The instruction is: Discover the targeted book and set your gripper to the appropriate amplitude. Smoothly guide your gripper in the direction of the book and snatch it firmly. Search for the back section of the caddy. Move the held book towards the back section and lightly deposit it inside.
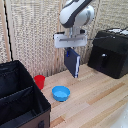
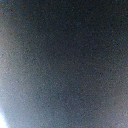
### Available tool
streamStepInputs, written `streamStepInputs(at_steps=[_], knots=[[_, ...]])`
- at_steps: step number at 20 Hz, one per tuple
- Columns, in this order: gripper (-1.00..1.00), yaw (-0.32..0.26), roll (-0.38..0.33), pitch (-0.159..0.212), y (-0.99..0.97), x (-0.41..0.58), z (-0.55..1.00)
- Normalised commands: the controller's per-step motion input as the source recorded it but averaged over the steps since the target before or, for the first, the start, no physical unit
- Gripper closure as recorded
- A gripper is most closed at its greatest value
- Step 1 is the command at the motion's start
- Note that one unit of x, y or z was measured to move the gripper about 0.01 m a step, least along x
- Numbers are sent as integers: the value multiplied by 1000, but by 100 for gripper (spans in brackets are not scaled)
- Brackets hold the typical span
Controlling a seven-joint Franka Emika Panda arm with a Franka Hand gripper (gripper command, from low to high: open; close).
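Black fabric caddy point(image 1: 20, 95) sits open at the exterior view's left, divider splitting it, well apart from the load. Navy book point(image 1: 72, 62) hangs edge-down above the table point(image 1: 95, 100), likely for slotting in; end effector point(image 1: 70, 47) clenched on its top edge.

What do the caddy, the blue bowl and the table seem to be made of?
The caddy looks like black fabric, matte: soft edges, stitched rims. The blue bowl is probably plastic: uniform bright colour, smooth with a slight sheen. The table appears to be light wood, with visible plank seams and grain; whether solid or laminate cannot be told.
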Motion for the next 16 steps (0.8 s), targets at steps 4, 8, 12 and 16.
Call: streamStepInputs(at_steps=[4, 8, 12, 16], knots=[[100, -356, -9, 18, 0, 24, 697], [100, -356, -8, 12, 0, 12, 698], [100, -356, -9, 11, 0, 11, 702], [100, -349, -8, -1, 0, 0, 749]])
